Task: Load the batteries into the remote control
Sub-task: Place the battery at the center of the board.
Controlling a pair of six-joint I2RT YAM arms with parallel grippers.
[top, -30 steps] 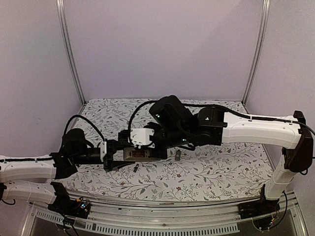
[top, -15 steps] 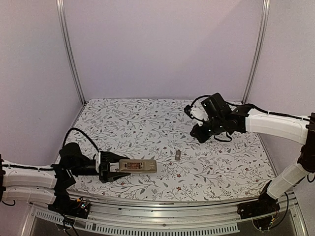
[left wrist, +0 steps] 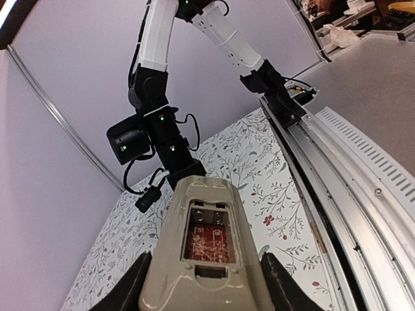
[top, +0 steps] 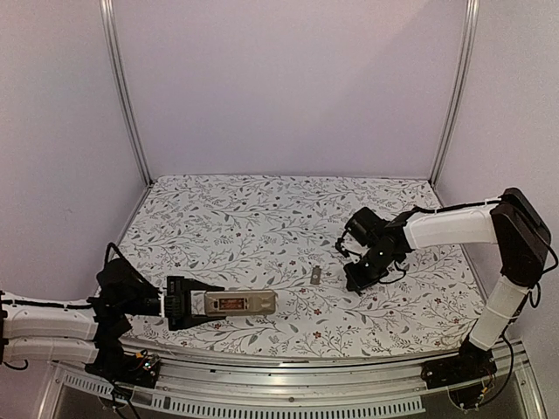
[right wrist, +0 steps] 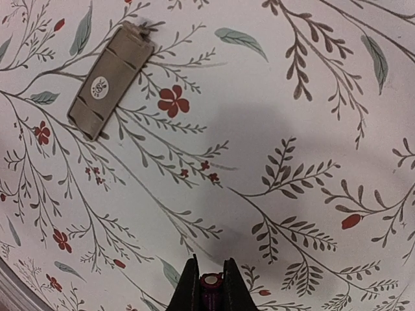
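Change since the earlier frames: the right arm has left its spot over the remote control (top: 238, 303) and swung out to the centre right of the top view. It now hangs low over the bench (top: 262, 218). The left arm has pulled the remote toward the lower left.

Left fingers (left wrist: 133, 285): clamped on the remote's near end, one on each long edge. The greyish back faces up and the recess (left wrist: 207, 238) is open. No cell is seated in it that I can make out.

Right fingers (right wrist: 189, 288): pressed onto one battery (right wrist: 211, 282), seen end-on at the bottom of the right wrist view and pointing down at the bench.

Key relation: in the top view the remote lies left of and slightly below the right fingers, well apart. Its long axis runs left to right and its free end points toward them. The loose cover (right wrist: 109, 83) lies on the bench between the two.

Judgement: the battery stands across the recess's axis, so it likely needs tilting flat before insertion.

Counts:
- Remote: one.
- Cover: one.
- Battery: one in view; the second cannot be found in these views.
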